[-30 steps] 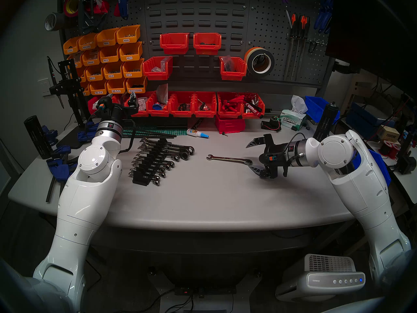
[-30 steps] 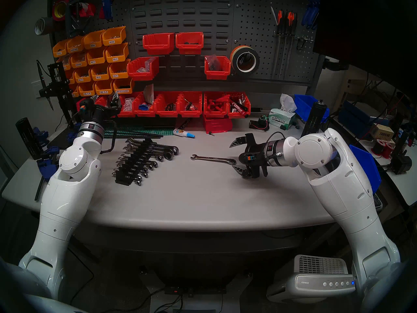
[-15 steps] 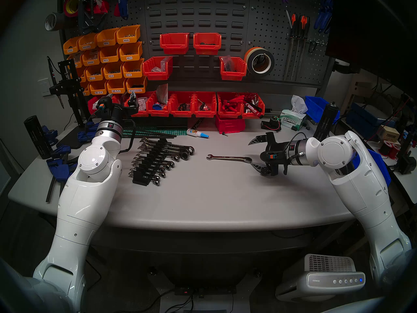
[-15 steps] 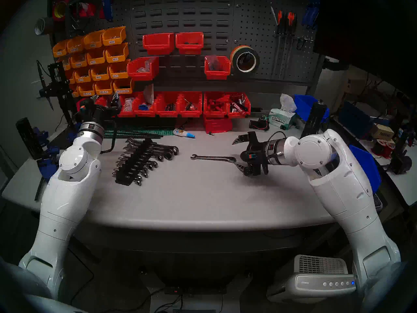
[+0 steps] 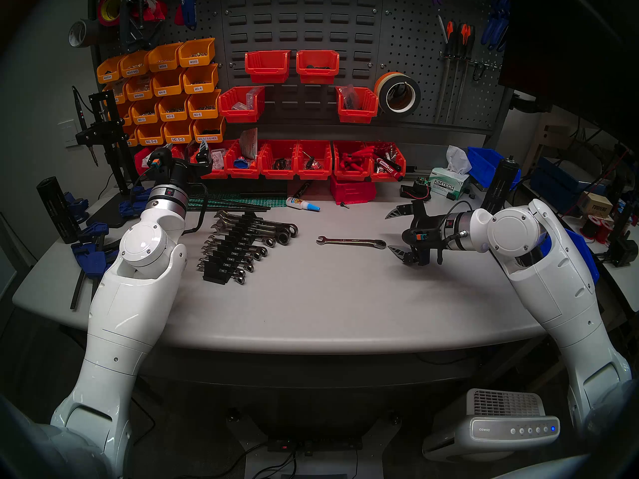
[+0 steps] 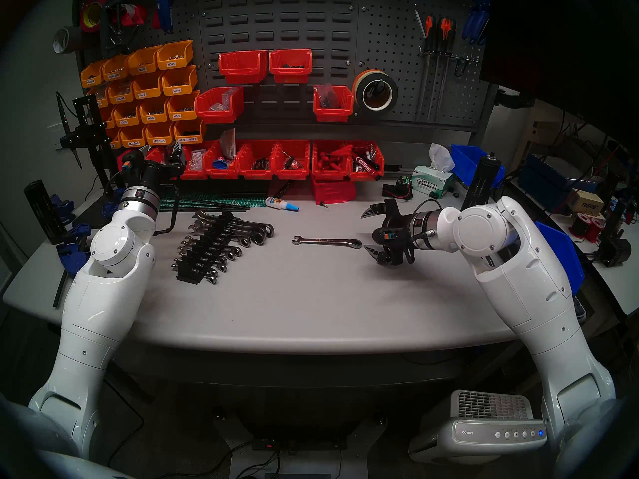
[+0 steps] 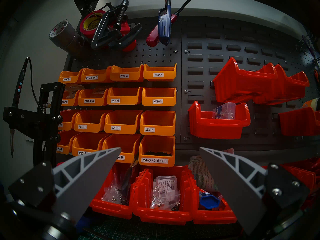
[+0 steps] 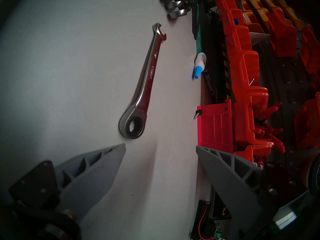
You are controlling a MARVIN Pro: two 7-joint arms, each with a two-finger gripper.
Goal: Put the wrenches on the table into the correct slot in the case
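- The right claw (image 5: 395, 232) stands wide open and empty just off the ring end of the loose combination wrench (image 5: 351, 242), its two fingers set one behind the other across the line of the tool. That spread probably lets the fingers come in on either side of the slim shaft.
- In the right wrist view the wrench (image 8: 145, 85) lies flat on the grey bench (image 8: 69, 78), ratchet ring nearest the claw (image 8: 161, 145) and open jaw pointing away; nothing touches it.
- The right forearm reaches in from the bench's right side, wrist dipped toward the surface, so the claw looks slantwise along the wrench.
- The black wrench rack (image 5: 233, 250) sits well apart to the left, its stepped slots filled with other wrenches; a gap midway down the row looks like the free slot, though the labels are too small to read.
- The left claw (image 7: 160, 148) is also open and empty, raised toward the orange bins (image 7: 124, 95), clear of the rack.
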